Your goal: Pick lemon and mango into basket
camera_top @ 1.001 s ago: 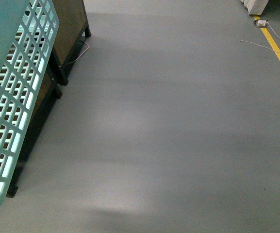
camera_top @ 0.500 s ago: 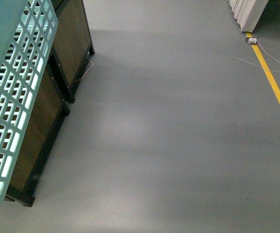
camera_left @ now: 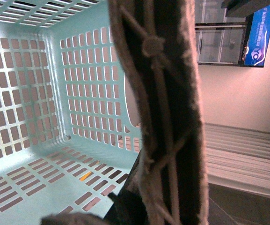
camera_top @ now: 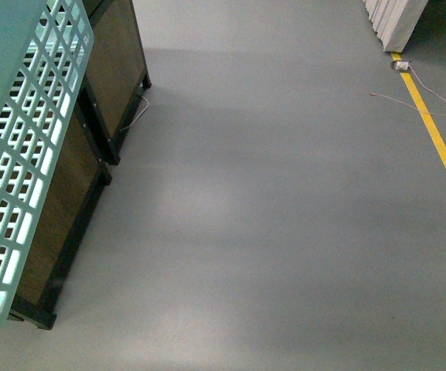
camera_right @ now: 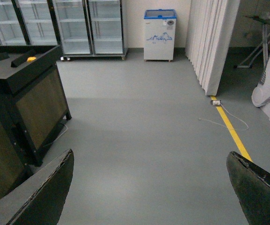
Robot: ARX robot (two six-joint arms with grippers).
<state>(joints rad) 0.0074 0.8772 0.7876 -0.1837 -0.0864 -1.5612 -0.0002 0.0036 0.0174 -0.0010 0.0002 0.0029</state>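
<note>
At the far left of the front view the basket (camera_top: 22, 154) fills the edge of the picture. It stands high and tilted, and its pale turquoise lattice side faces the camera, with light coming through the slots. Just beside it, to its right and lower, are two dark wood-panelled stands (camera_top: 118, 54) on black frames, one behind the other, resting on the grey floor (camera_top: 269, 232).

The left wrist view looks into the basket. Its slotted walls and bottom show, and nothing lies on the part in sight. A brown ribbed bar (camera_left: 165, 117), very close and blurred, crosses that view from edge to edge. I cannot tell whether it is a basket handle or a finger, but the left end effector is closed on the basket and holds it.

Bare floor runs across the middle of the front view. Further right a thin white cable (camera_top: 420, 97) loops beside a yellow line (camera_top: 439, 139), which runs away towards white panels (camera_top: 396, 19).

In the right wrist view the right end effector (camera_right: 149, 157) is spread wide. Its two dark fingers (camera_right: 41, 192) sit at opposite lower corners with only floor between them, and it holds nothing. In that view a small yellow-orange object (camera_right: 31, 59) lies on top of a stand, too small to identify. Glass-door fridges (camera_right: 74, 26) line the far wall.
</note>
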